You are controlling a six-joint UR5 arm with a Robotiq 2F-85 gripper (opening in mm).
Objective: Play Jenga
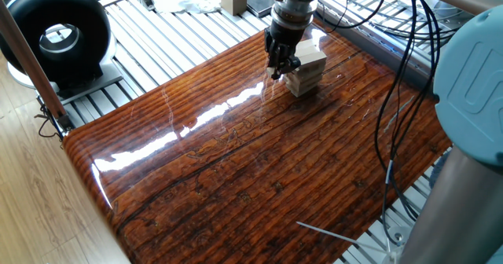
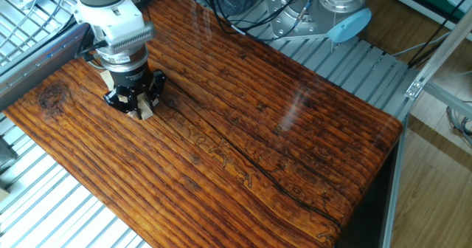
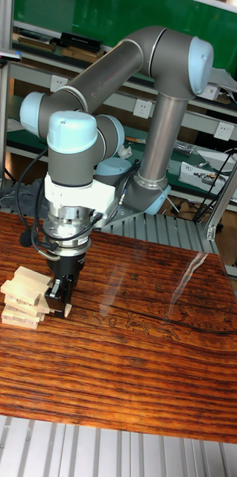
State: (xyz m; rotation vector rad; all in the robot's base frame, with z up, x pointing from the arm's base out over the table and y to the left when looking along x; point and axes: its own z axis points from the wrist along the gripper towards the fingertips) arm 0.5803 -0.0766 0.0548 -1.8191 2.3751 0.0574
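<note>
The Jenga tower (image 3: 25, 299) is a short stack of pale, unpainted wooden blocks laid in crosswise layers, its upper blocks skewed out of line. It stands upright on the bench (image 1: 259, 162), near one corner, right beside the tool (image 3: 62, 302).

I see glossy dark-red wooden tabletop (image 1: 259, 162), strong grain lines, bright glare streaks. Tabletop sits on ribbed metal bench (image 1: 177, 40), slats showing on several sides. Only thing I can make out lying on tabletop: Jenga tower (image 3: 25, 298) of pale wooden blocks in crosswise layers, near one corner, top blocks skewed. Same tower in more than one fixed view (image 1: 306, 69). Thin dark crack-like line (image 2: 243, 170) runs across board away from tower.
</note>
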